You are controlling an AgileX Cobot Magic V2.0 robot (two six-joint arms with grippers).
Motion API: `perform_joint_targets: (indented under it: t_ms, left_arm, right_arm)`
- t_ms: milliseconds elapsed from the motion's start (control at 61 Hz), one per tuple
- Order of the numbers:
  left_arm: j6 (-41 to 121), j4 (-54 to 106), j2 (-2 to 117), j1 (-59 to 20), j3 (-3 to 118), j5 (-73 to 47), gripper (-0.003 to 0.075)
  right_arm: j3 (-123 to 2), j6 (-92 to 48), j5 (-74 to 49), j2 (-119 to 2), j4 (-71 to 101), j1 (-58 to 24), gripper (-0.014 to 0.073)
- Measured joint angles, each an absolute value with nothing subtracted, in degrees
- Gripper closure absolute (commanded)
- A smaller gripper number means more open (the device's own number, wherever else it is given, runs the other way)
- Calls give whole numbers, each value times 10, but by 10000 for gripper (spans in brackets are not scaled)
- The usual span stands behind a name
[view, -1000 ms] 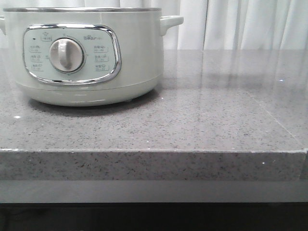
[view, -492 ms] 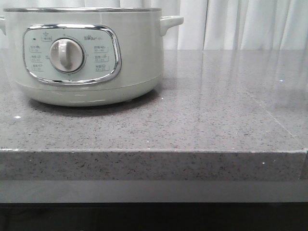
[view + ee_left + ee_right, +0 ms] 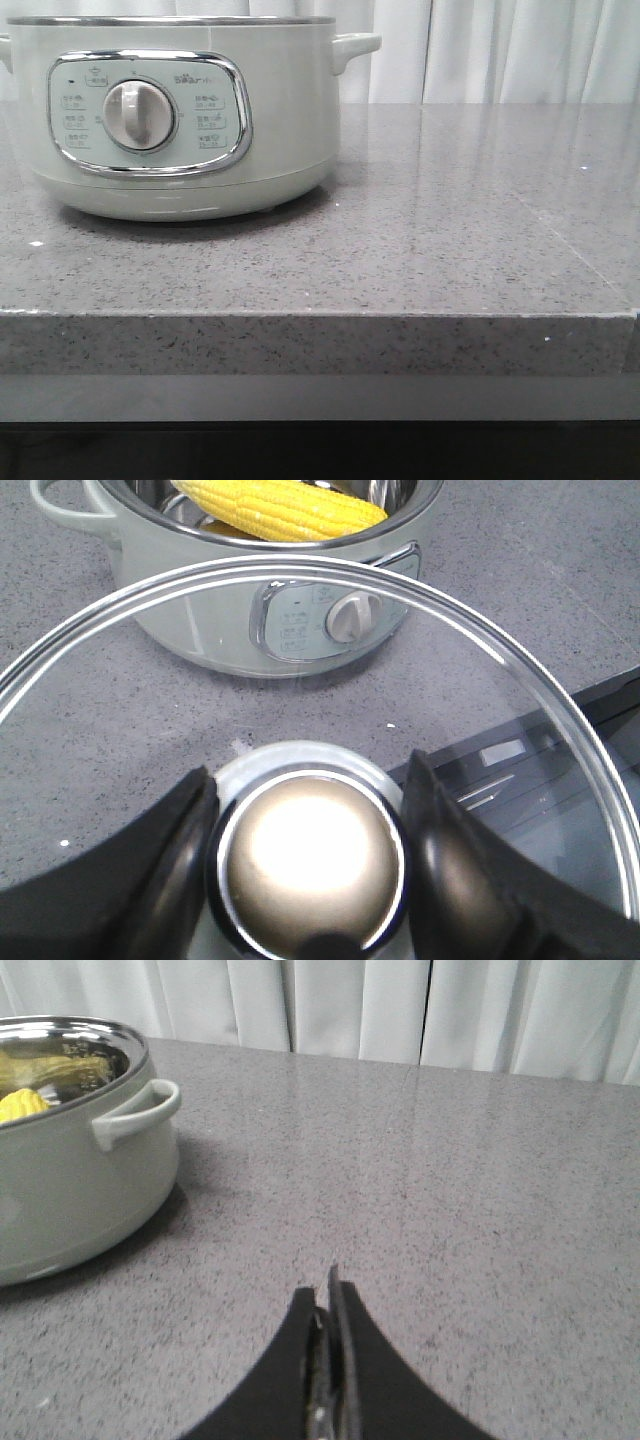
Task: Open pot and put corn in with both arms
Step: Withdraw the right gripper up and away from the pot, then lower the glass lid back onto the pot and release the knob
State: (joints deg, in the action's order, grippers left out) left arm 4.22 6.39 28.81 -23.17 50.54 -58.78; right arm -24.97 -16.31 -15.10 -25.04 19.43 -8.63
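I have the left gripper (image 3: 308, 855) clamped on the knob of the glass lid (image 3: 520, 690), held up in front of the pot (image 3: 300, 600); the corn (image 3: 280, 508) lies inside. The right gripper (image 3: 327, 1360) is closed, empty. I'd lower the lid level, centred over the rim. Front view looks unchanged from earlier

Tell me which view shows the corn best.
The left wrist view: the corn lies in full sight inside the open pot. The right wrist view catches only a yellow sliver at the rim; the front view shows none of it.
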Motion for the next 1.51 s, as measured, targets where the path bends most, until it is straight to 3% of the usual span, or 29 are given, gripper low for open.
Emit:
perform_joint_targets:
  t_ms: [148, 328, 1082, 1508]
  left_arm:
    - [42, 64, 293, -232, 508, -587, 492]
    - [42, 63, 361, -232, 561, -589, 492]
    - [61, 62, 927, -232, 1060, -599, 492]
    - [62, 62, 1015, -232, 1140, -622, 492]
  right_arm:
    - [-207, -163, -152, -172, 194, -86, 659]
    - [-203, -163, -140, -159, 194, -86, 659]
    - [-203, -163, -140, -159, 194, -86, 659]
    - [-203, -163, -139, -159, 194, -86, 659]
